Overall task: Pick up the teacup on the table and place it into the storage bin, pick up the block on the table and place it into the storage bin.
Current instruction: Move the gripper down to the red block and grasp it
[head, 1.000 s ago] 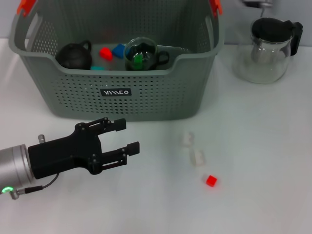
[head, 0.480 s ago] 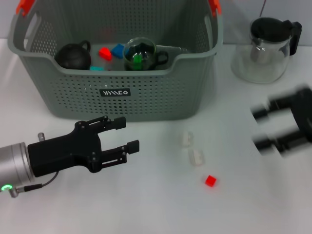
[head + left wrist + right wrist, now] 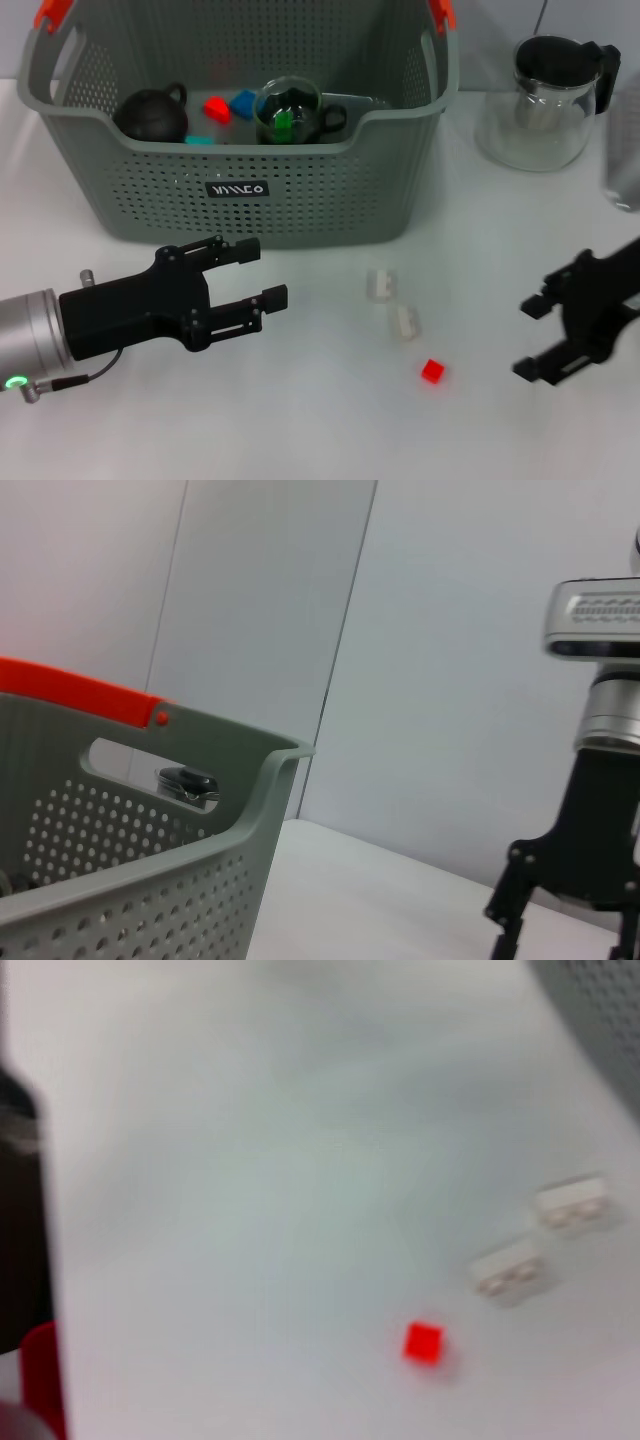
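The grey-green storage bin (image 3: 300, 210) stands at the back of the white table. Inside it are a glass teacup (image 3: 290, 113), a black teapot (image 3: 152, 114) and red and blue blocks. A small red block (image 3: 432, 371) lies on the table in front, also in the right wrist view (image 3: 423, 1343). Two white blocks (image 3: 392, 303) lie just behind it. My left gripper (image 3: 262, 275) is open and empty in front of the bin. My right gripper (image 3: 528, 338) is open and empty, to the right of the red block.
A glass jug (image 3: 552, 100) with a black lid stands at the back right. The bin's rim and orange clip show in the left wrist view (image 3: 150, 740), with my right arm (image 3: 590, 810) beyond.
My right gripper has come into view from the right and moved down towards the table, nearer the red block. My left gripper has stayed in place.
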Controlling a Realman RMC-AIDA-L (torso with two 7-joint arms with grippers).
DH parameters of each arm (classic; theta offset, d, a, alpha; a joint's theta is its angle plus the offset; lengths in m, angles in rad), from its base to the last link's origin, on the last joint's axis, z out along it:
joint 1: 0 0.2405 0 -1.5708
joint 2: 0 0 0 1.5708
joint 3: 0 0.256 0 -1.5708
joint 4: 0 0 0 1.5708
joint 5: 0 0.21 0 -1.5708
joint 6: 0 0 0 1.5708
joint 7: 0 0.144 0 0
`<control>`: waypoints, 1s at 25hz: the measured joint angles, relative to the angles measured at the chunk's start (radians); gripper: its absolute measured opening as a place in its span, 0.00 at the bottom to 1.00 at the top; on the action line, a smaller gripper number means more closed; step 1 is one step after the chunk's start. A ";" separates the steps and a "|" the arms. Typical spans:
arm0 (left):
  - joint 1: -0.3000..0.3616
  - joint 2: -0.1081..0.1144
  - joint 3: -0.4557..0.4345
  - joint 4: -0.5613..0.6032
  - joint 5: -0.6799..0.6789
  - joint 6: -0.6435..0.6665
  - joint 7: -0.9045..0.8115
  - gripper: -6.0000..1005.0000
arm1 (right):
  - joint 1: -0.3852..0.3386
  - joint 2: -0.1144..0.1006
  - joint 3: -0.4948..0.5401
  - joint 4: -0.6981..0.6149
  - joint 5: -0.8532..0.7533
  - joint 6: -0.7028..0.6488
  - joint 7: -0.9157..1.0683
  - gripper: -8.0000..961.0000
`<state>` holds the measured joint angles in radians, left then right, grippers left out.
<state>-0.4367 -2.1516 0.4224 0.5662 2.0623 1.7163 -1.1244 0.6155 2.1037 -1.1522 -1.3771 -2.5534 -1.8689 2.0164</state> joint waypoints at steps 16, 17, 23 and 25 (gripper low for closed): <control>0.004 -0.002 0.001 -0.002 -0.001 -0.026 0.001 0.72 | 0.152 0.002 -0.371 0.267 -0.010 0.300 0.402 0.57; 0.004 -0.002 0.001 -0.002 0.000 -0.026 0.001 0.72 | 0.151 0.002 -0.391 0.266 -0.009 0.313 0.402 0.57; 0.011 0.007 0.005 -0.002 0.007 -0.023 0.011 0.72 | 0.151 0.004 -0.473 0.264 0.005 0.341 0.405 0.57; 0.014 0.012 0.018 -0.001 0.009 -0.009 0.022 0.72 | 0.150 0.004 -0.487 0.264 0.021 0.345 0.405 0.57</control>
<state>-0.4230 -2.1400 0.4401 0.5650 2.0715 1.7072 -1.1027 0.7656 2.1075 -1.6392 -1.1133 -2.5327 -1.5235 2.4213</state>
